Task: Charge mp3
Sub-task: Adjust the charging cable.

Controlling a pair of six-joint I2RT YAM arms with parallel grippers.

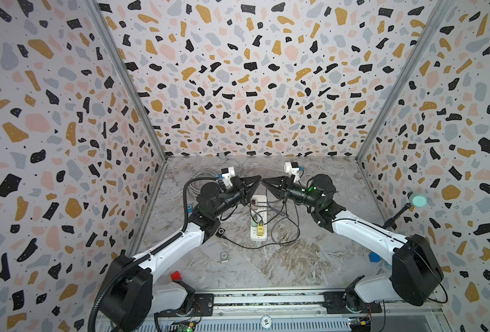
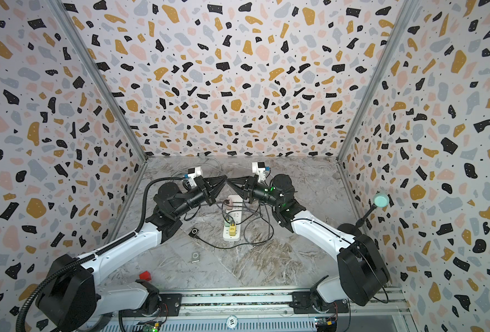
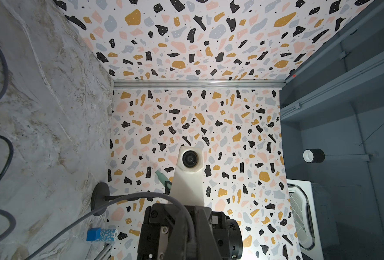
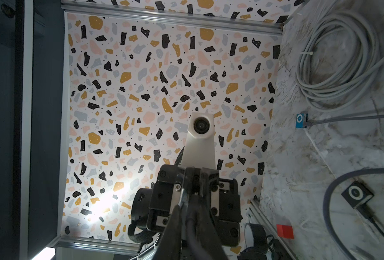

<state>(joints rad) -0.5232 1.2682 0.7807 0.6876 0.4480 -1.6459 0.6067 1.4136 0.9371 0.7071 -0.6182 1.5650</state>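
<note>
The left gripper (image 1: 260, 178) is seen closed, tip to tip with the right gripper (image 1: 264, 180), whose opening cannot be told. A silver mp3 player (image 1: 224, 257) is laid on the tabletop (image 1: 295, 258) near the power strip (image 1: 258, 236).

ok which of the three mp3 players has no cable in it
The silver mp3 player, lying alone nearest the arms' bases; the black one and the blue one each have a cable attached.

left arm (image 1: 177, 244) white shells | black joints | black corrugated conduit (image 1: 185, 204)
</note>
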